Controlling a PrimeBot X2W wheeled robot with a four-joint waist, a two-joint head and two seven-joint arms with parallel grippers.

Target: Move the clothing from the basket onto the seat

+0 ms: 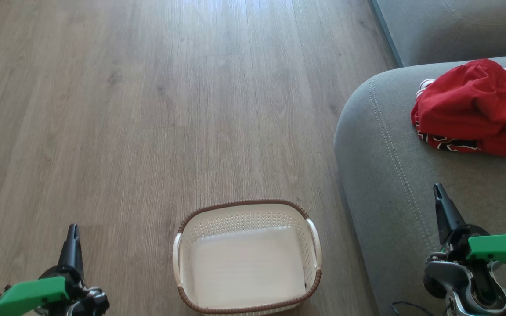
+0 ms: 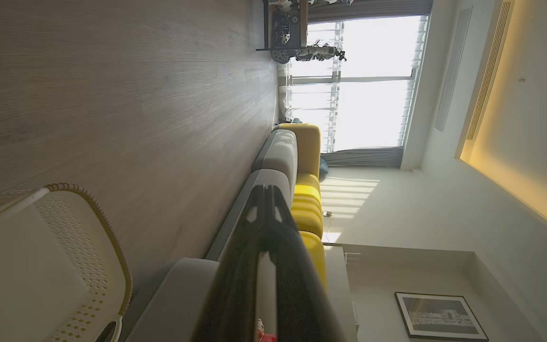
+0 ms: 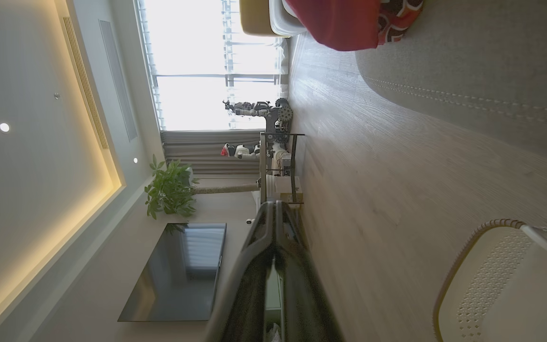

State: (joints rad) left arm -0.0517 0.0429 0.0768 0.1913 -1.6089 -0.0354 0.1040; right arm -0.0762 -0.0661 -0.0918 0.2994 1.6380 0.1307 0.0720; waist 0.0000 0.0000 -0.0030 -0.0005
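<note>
Clothing point(image 1: 477, 107) heaped on seat point(image 1: 389, 197); basket point(image 1: 244, 203) on floor point(image 1: 147, 109) beside seat.

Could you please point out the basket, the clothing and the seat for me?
basket point(image 1: 244, 202): head view, on the far brown rim.
clothing point(image 1: 477, 101): head view, on the red fabric at the top of the pile.
seat point(image 1: 376, 175): head view, on bare grey cushion left of the seam.

L hand point(image 1: 73, 235) sits at lower left of head view, R hand point(image 1: 440, 197) at lower right, R a bit higher in frame. Both point up-frame, fingers pressed together tip to tip, nothing held. Wrist cams agree: no gap betw. fingers.
</note>
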